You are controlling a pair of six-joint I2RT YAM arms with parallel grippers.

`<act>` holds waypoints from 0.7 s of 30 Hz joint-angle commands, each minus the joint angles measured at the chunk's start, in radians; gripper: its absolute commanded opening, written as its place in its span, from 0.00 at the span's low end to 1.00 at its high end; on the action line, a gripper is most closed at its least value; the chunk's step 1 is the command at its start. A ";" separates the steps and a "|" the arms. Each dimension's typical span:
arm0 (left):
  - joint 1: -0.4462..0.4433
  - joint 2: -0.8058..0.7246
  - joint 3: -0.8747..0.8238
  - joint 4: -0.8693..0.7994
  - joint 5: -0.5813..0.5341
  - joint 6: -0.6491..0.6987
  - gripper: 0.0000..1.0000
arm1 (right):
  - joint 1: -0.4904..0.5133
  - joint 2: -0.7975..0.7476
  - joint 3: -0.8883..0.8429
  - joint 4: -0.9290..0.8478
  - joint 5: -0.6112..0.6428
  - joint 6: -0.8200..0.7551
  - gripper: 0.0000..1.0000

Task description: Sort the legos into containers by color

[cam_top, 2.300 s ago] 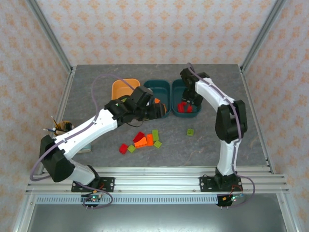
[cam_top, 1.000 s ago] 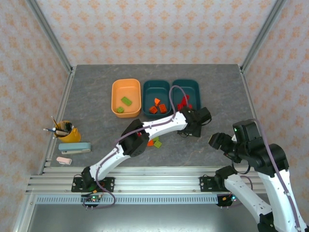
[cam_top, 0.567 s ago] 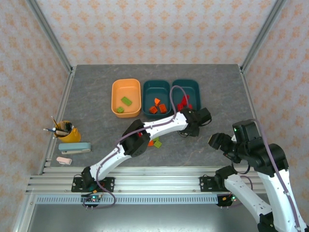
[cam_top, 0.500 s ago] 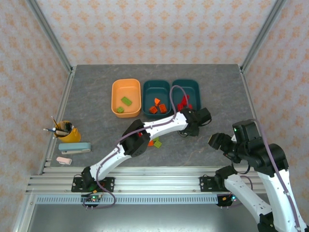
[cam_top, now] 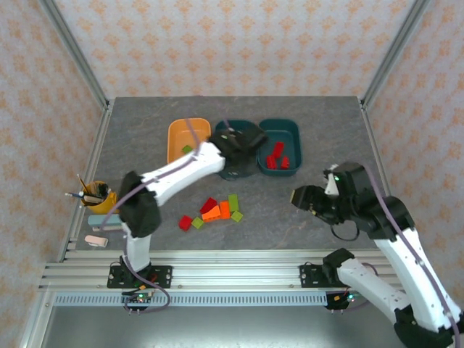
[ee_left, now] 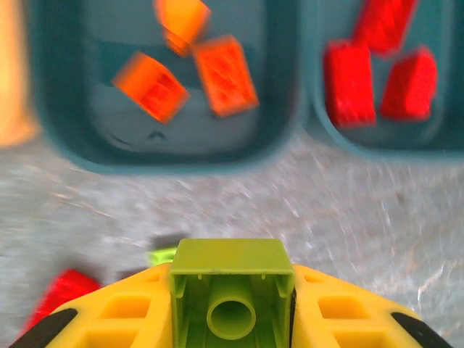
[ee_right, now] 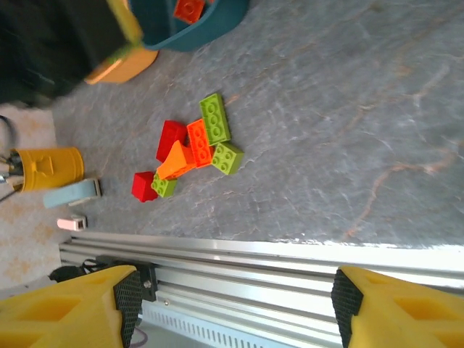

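My left jaws pinch a green lego (ee_left: 230, 261) near the middle tub (ee_left: 181, 156), which holds orange ones. My right jaws are wide open, holding nothing. Some are sorted; seven legos (ee_right: 197, 141) lie loose on the bench (ee_right: 348, 109).

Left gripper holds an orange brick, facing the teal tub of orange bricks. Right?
Wrong colour. Left wrist view: the left gripper holds a lime green brick, facing the teal tub of orange bricks.
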 commanded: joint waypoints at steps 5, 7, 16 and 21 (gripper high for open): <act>0.256 -0.100 -0.143 0.008 0.088 0.092 0.34 | 0.264 0.318 0.101 0.308 0.143 0.024 0.72; 0.323 -0.068 -0.147 0.009 0.138 0.109 0.34 | 0.286 0.404 0.125 0.396 0.135 0.036 0.72; 0.454 0.166 -0.016 0.012 0.210 0.160 0.34 | 0.300 0.665 0.259 0.484 0.111 0.015 0.72; 0.471 0.256 0.036 0.008 0.218 0.177 0.35 | 0.299 0.711 0.289 0.479 0.103 0.009 0.72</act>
